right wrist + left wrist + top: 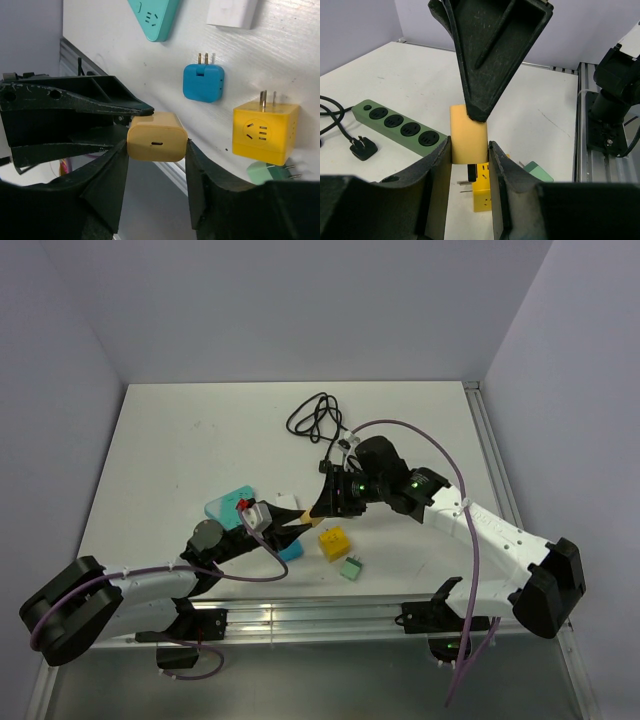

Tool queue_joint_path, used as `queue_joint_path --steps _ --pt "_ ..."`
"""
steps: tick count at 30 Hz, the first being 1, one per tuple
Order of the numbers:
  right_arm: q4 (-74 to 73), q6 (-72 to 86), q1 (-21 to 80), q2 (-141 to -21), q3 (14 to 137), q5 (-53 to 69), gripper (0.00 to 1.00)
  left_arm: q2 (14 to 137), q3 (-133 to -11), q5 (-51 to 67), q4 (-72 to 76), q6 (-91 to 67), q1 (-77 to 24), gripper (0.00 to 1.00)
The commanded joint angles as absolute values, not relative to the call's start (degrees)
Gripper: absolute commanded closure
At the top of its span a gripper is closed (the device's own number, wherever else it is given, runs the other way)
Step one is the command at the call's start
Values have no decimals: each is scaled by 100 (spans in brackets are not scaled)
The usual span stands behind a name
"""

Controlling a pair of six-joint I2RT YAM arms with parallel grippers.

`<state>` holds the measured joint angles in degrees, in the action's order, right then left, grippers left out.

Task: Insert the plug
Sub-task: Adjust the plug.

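The plug (303, 517) is a tan charger block held in the air between both grippers. In the left wrist view the plug (468, 137) sits between my left gripper's (470, 150) fingers, which press on its two wide sides. One finger of my right gripper (322, 506) comes down onto its top. In the right wrist view the plug (156, 136) shows its small port face, with my right gripper (156, 145) touching both of its narrow sides. My left gripper (288, 527) reaches in from the left.
A green-teal power strip (400, 124) lies left of the grippers, and a black cord (318, 420) lies coiled at the back. Under the plug stand a yellow cube adapter (334, 543), a small green plug (352, 567), a blue adapter (202, 82) and a white adapter (255, 512).
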<state>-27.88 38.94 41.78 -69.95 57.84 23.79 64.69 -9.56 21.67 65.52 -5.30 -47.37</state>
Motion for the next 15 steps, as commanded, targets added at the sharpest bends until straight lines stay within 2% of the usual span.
queue_joint_path --steps 1,8,11,12,15 --pt "-2391 3867 4210 -6996 5862 2847 54 6521 -1142 2215 6680 -483 -4764 100" --pt "-2294 3876 4210 -7022 5845 2892 73 6583 -1151 2206 6715 -510 -4764 99" --pt "-2250 3885 4210 -7005 5836 2857 76 6574 -1134 2241 6759 -571 -4764 87" --pt "-2250 3885 4201 -6987 5836 2830 76 6574 -1125 2250 6802 -632 -4764 75" --pt "-2233 3911 4166 -6891 5801 2716 76 6574 -967 2224 7110 -746 -4764 56"
